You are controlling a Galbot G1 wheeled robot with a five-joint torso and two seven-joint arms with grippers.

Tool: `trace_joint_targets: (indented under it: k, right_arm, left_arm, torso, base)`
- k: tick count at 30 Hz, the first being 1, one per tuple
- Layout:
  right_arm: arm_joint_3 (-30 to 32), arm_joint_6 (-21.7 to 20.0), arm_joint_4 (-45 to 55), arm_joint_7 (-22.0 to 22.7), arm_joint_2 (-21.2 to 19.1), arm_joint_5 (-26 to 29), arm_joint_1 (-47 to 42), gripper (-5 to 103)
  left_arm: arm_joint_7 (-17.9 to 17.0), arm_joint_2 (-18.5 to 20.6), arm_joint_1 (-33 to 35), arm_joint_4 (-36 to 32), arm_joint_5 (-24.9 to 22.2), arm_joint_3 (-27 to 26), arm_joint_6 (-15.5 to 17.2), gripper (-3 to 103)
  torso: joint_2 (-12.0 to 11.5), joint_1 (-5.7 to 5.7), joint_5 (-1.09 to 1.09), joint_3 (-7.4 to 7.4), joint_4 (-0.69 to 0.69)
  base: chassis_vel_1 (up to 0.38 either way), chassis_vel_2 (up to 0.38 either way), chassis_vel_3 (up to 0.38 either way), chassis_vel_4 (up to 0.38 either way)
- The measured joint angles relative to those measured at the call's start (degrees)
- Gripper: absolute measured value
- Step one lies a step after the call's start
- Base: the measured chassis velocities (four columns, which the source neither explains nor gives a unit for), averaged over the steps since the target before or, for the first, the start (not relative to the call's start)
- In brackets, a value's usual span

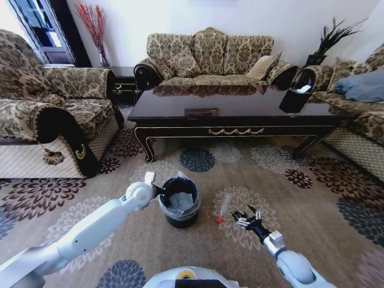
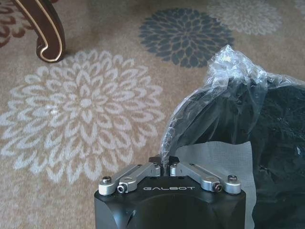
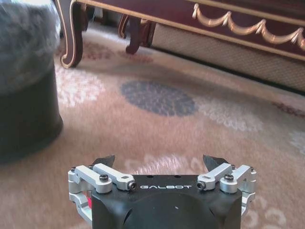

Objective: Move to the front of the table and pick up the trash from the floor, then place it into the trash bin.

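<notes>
Left tool (image 1: 161, 191) pressed together, pinching the liner (image 2: 224, 76) at the bin (image 1: 179, 204) rim. Right tool (image 1: 244, 217) spread, low over the floor (image 1: 300, 198) beside the tube (image 1: 224, 207), right of the bin.

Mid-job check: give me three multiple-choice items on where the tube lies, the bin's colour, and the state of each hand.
1. Where does the clear tube with the red cap lie?
A. on the carpet between the trash bin and the right hand
B. inside the bin
C. on the coffee table

2. What colour is the trash bin?
A. white
B. black
C. red

3. How do the hands stand?
A. both open
B. left hand shut on the liner bag, right hand open
C. right hand shut on the tube

Key: 1 A, the head view shows it on the carpet beside the bin. 2 B, a black bucket with a clear liner. 3 B, left fingers meet on plastic; right fingers stand apart.
</notes>
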Motion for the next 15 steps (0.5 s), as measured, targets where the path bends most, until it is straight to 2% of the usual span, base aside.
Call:
trace_joint_targets:
  k: [9, 15]
  right_arm:
    - [-4.27, 5.87, -12.14, -5.73, -2.92, -3.39, 4.83, 100]
    - [-7.27, 8.39, -15.74, -6.67, -4.42, -5.27, 7.83, 100]
  left_arm:
    - [-0.11, 0.09, 2.84, -1.63, 0.32, -4.09, -0.01, 4]
    - [-0.36, 1.26, 4.49, -2.78, 0.26, -5.39, -0.01, 4]
  torso:
    - [0.0, 0.0, 0.01, 0.0, -0.03]
    - [0.0, 0.0, 0.0, 0.0, 0.02]
  base:
    - [0.0, 0.0, 0.0, 0.0]
    - [0.0, 0.0, 0.0, 0.0]
